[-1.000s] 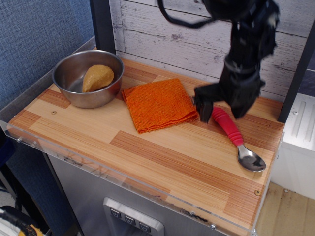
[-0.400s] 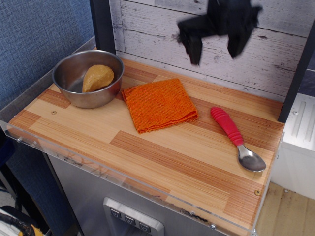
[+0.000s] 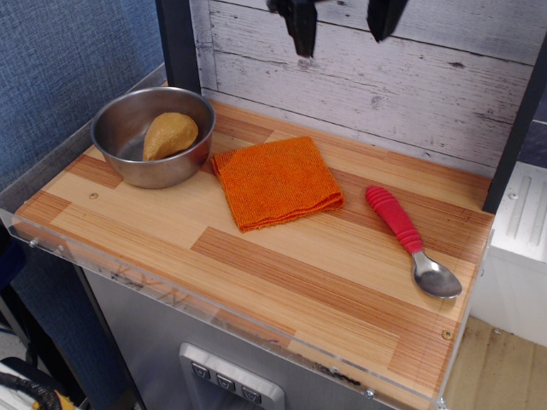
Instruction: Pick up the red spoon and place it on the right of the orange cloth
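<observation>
The red spoon [image 3: 408, 238] lies flat on the wooden table, just right of the orange cloth [image 3: 276, 180], handle pointing up-left and metal bowl toward the front right corner. The cloth lies folded in the middle of the table. My gripper [image 3: 342, 24] is high above the back of the table at the top edge of the view; only its two dark fingertips [image 3: 301, 26] show, spread apart and empty, far above the spoon and cloth.
A steel bowl [image 3: 128, 132] holding a tan lump [image 3: 169, 134] stands at the back left. A white plank wall [image 3: 427, 77] runs behind the table. A clear plastic lip edges the table's front and left.
The gripper has risen straight up and back, from table level to the top edge of the view. The spoon stays where it lay.
</observation>
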`<state>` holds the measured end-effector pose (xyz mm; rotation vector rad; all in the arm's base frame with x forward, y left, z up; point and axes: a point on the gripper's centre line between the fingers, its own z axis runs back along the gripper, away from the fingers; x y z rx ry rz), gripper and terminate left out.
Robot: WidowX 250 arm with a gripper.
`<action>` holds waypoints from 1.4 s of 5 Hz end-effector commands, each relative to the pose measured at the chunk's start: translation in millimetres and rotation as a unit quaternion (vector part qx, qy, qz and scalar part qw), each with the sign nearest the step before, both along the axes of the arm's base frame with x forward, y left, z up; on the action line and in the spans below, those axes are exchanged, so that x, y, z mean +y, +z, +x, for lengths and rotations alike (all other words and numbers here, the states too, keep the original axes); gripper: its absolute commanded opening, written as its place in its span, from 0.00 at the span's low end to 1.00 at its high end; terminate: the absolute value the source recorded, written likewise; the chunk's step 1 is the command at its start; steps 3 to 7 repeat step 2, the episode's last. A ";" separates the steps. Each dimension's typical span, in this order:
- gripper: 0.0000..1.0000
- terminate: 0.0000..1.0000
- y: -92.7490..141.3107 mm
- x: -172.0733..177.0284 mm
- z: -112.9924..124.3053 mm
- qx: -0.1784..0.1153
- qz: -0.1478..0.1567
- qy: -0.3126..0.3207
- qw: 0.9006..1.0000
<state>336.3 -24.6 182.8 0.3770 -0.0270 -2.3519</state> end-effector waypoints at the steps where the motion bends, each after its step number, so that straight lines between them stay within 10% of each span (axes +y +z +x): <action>1: 1.00 0.00 16.8 5.2 -11.1 -0.023 -0.001 0.002 1.000; 2: 1.00 1.00 16.8 5.2 -11.1 -0.023 -0.001 0.002 1.000; 7: 1.00 1.00 16.8 5.2 -11.1 -0.023 -0.001 0.002 1.000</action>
